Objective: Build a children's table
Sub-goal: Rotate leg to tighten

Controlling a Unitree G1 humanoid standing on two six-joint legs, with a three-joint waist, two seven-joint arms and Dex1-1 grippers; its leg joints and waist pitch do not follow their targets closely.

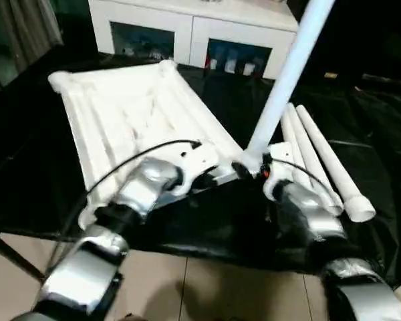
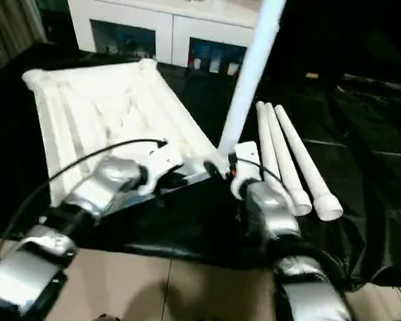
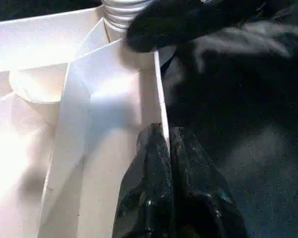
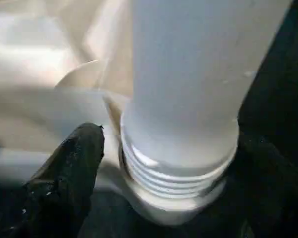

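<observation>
The right pincer (image 4: 164, 173) straddles the upright leg (image 1: 287, 80) at its threaded base, fingers spread apart. The left pincer (image 3: 165, 163) is clenched on the rim of the upturned tabletop (image 1: 134, 114). Three legs (image 1: 321, 160) lie alongside on the black counter (image 1: 381, 134).

- White cabinet (image 1: 194, 23) with two glass doors, at the far edge of the work surface; small items behind the glass, too blurred to identify.
- Black plastic sheeting (image 1: 374, 134), wrinkled, covering the work surface.
- Beige tiled floor (image 1: 207, 287), at the near edge.
- Curtain (image 1: 20, 27), far left corner.
</observation>
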